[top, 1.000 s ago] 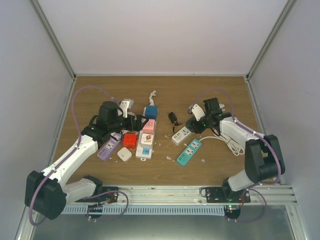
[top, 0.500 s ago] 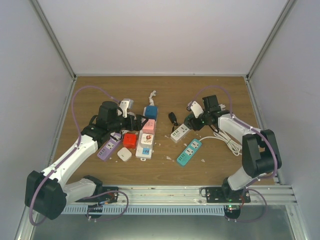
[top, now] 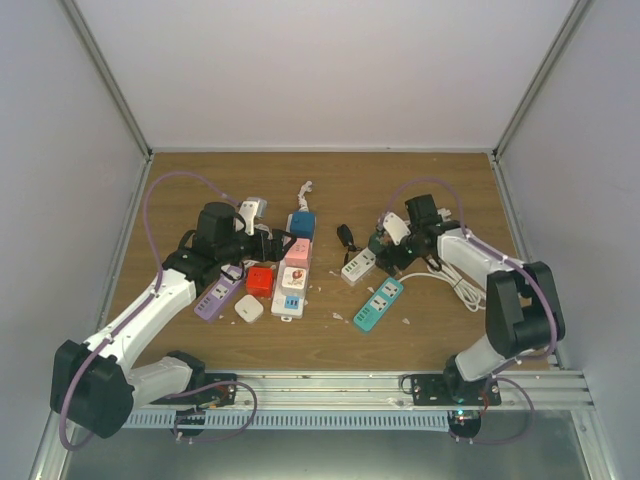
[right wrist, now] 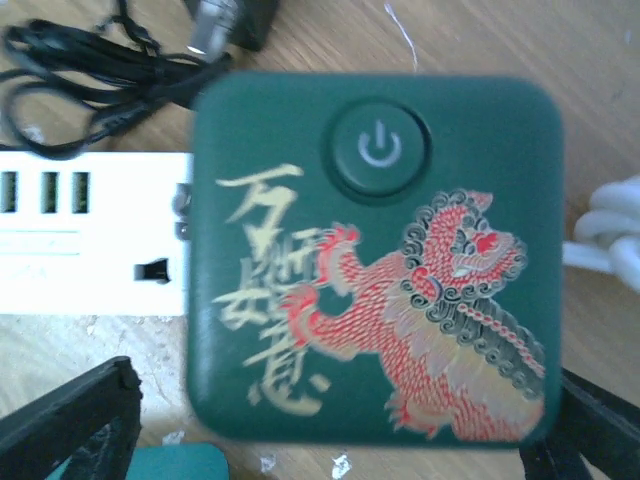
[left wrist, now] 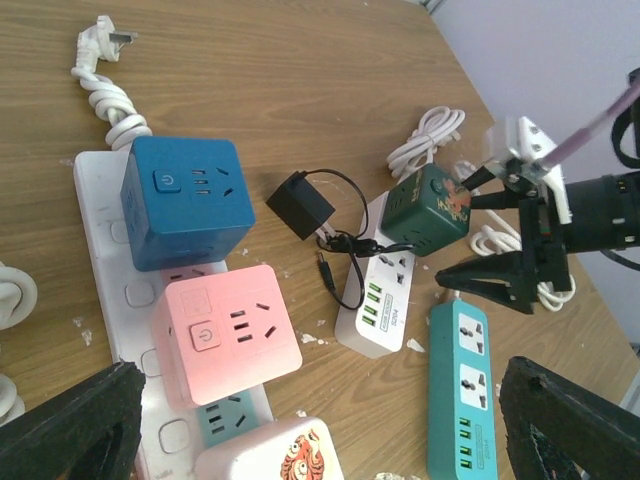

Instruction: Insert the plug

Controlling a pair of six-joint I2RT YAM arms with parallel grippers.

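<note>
High rear overview; wrist views lower, both on the green cube

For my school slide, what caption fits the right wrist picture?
A green cube adapter over the white power strip end, right gripper open beside it.

Dark green cube plug, red-and-gold lion plus gold characters on its face; white strip, teal strip, blue cube, pink cube, brown wood-grain desk.

Wood-grain tabletop; plain white walls on three sides; aluminium rail along near edge.
</note>
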